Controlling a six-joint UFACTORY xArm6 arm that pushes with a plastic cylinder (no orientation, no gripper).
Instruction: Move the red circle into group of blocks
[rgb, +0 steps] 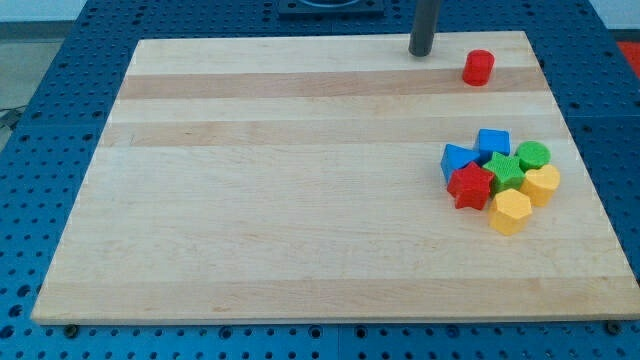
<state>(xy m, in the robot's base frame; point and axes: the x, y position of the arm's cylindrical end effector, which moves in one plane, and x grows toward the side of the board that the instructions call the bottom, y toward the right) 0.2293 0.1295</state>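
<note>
The red circle (478, 68) stands alone near the view's top right of the wooden board (300, 200). My tip (421, 53) rests on the board to the circle's left, a short gap apart. The group of blocks lies lower at the right: a blue block (457, 160), a blue cube (493, 143), a green star (506, 171), a green round block (534, 155), a red star (470, 186), a yellow heart-like block (542, 185) and a yellow hexagon (510, 212), packed together. The circle is well above the group.
The board lies on a blue perforated table (50, 90). The board's top edge runs just above my tip and the circle; its right edge is close to the group.
</note>
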